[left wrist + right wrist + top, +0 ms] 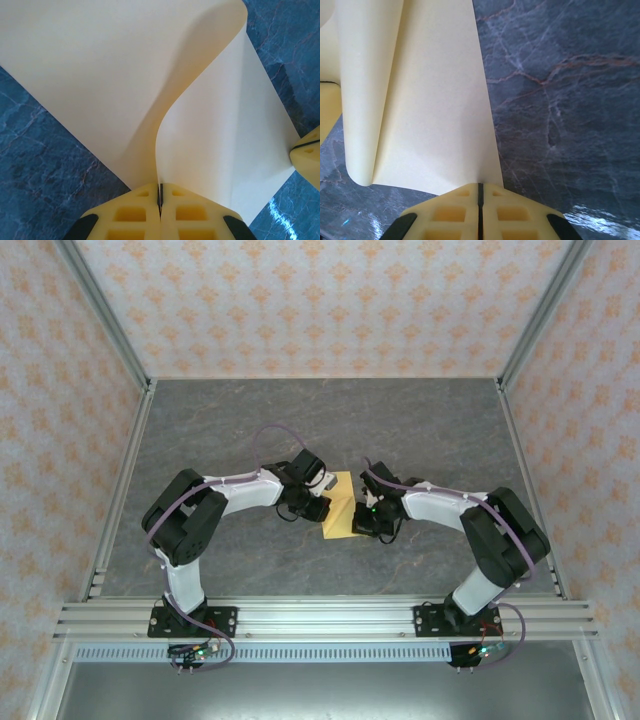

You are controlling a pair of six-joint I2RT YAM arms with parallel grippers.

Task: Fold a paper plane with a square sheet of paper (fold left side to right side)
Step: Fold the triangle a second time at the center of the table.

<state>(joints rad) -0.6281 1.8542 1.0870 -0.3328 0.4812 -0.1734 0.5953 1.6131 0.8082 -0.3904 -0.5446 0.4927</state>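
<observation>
- Walls (300, 300): orange-patterned panels are enclosing the counter on three sides.
- Counter (300, 430): a grey marbled surface is filling the middle of the overhead view and carrying the paper at its centre.
- Left arm (190, 525) and right arm (500, 530): both are reaching inward from the lower edge of the frame and meeting at centre.
- Sheet of paper (340, 505): pale yellow, it is sitting at the centre of the overhead view, between the two tools. In the left wrist view (100, 75) one part is lying flat across the upper left while the other is curving up and sweeping down to the lower centre. In the right wrist view (435, 125) it is occupying the upper left, curling in a soft roll at lower left.
- Left tool (160, 192): its yellow fingers are pressing together, clamping the raised edge of the sheet at the bottom centre of its own view; overhead (312, 502) it is touching the sheet's left side.
- Right tool (480, 189): its fingers are pressing together, pinching the sheet's corner at bottom centre; overhead (368, 520) it is touching the right side.
</observation>
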